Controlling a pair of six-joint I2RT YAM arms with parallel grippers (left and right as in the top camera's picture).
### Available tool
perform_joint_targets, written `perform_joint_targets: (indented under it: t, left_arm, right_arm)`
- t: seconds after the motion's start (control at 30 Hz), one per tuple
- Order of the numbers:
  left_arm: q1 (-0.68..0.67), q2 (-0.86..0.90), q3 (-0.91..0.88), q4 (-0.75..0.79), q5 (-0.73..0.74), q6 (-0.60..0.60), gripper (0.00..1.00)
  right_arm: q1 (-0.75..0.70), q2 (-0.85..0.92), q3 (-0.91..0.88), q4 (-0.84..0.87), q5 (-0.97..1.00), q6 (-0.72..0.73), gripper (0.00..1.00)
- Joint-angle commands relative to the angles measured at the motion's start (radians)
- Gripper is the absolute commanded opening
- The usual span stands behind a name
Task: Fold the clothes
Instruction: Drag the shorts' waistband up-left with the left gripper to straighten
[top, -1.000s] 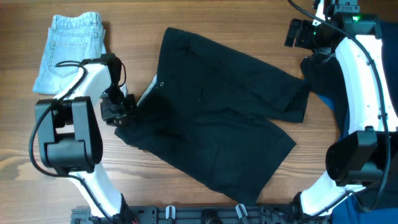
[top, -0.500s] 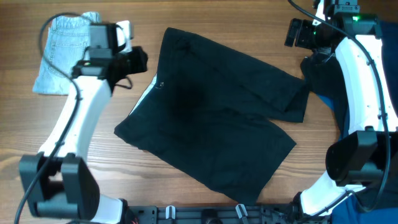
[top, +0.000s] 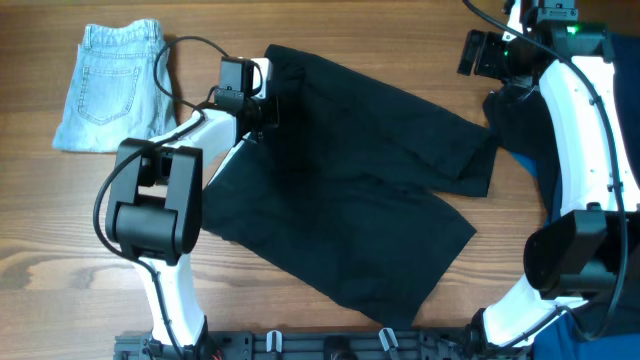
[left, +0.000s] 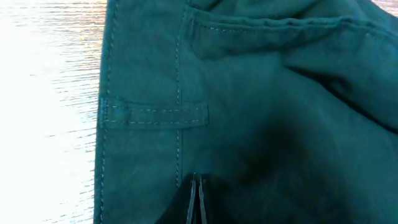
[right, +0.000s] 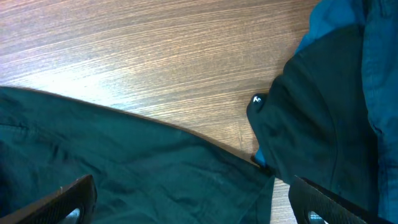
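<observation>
The black shorts (top: 350, 190) lie spread flat and slanted across the middle of the table. My left gripper (top: 262, 105) is shut, its tips together over the cloth just inside the waistband at the shorts' upper left corner. The left wrist view shows the shorts (left: 261, 106), a belt loop (left: 155, 114) and my shut left gripper (left: 196, 186); no fold shows between the tips. My right gripper (top: 476, 55) hangs open near the far right leg. In the right wrist view my right gripper (right: 196, 205) stands wide near the shorts (right: 124, 162).
Folded pale-blue denim shorts (top: 110, 85) lie at the far left. A heap of black (right: 311, 124) and dark blue garments (right: 354, 37) sits at the right edge under the right arm (top: 585, 130). Bare wood (top: 60, 250) shows left of the shorts.
My left arm swung from the shorts' lower left corner up past the denim shorts to the upper left waistband, and its gripper closed on the way. The right arm stayed still.
</observation>
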Motion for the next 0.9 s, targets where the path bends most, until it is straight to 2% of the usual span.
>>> perform_joint_targets:
  t: [0.0, 0.03, 0.27, 0.43, 0.57, 0.63, 0.73, 0.77, 0.83, 0.87]
  left_arm:
    - [-0.001, 0.030, -0.004, 0.004, -0.025, 0.032, 0.04]
    - [-0.001, 0.030, -0.004, 0.011, -0.026, 0.033, 0.04]
    - [0.042, 0.030, -0.004, -0.079, -0.287, 0.062, 0.04]
    - [0.121, 0.029, -0.004, -0.099, -0.293, 0.055, 0.04]
    - [0.124, -0.019, -0.004, -0.079, -0.282, 0.055, 0.04]
    - [0.110, -0.100, -0.003, -0.045, -0.219, 0.055, 0.14]
    - [0.092, -0.207, 0.016, -0.043, -0.173, 0.036, 0.22]
    - [0.086, -0.258, 0.024, -0.058, -0.173, 0.008, 0.25]
    - [0.082, -0.396, 0.027, -0.133, -0.174, -0.092, 0.39]
    - [0.083, -0.460, 0.027, -0.174, -0.174, -0.138, 0.43]
  right_arm:
    - [-0.002, -0.004, -0.001, 0.001, -0.008, 0.006, 1.00]
    - [-0.002, -0.004, -0.001, 0.001, -0.008, 0.006, 1.00]
    - [-0.002, -0.004, -0.001, 0.001, -0.008, 0.007, 1.00]
    - [-0.002, -0.004, -0.001, 0.001, -0.008, 0.007, 0.99]
    - [-0.002, -0.004, -0.001, 0.001, -0.008, 0.006, 1.00]
    - [-0.002, -0.004, -0.001, 0.001, -0.008, 0.006, 1.00]
    - [-0.002, -0.004, -0.001, 0.000, -0.008, 0.006, 1.00]
    - [-0.002, -0.004, -0.001, 0.001, -0.008, 0.007, 1.00]
    - [-0.002, -0.004, -0.001, 0.001, -0.008, 0.007, 1.00]
    - [-0.002, -0.004, -0.001, 0.001, -0.008, 0.006, 1.00]
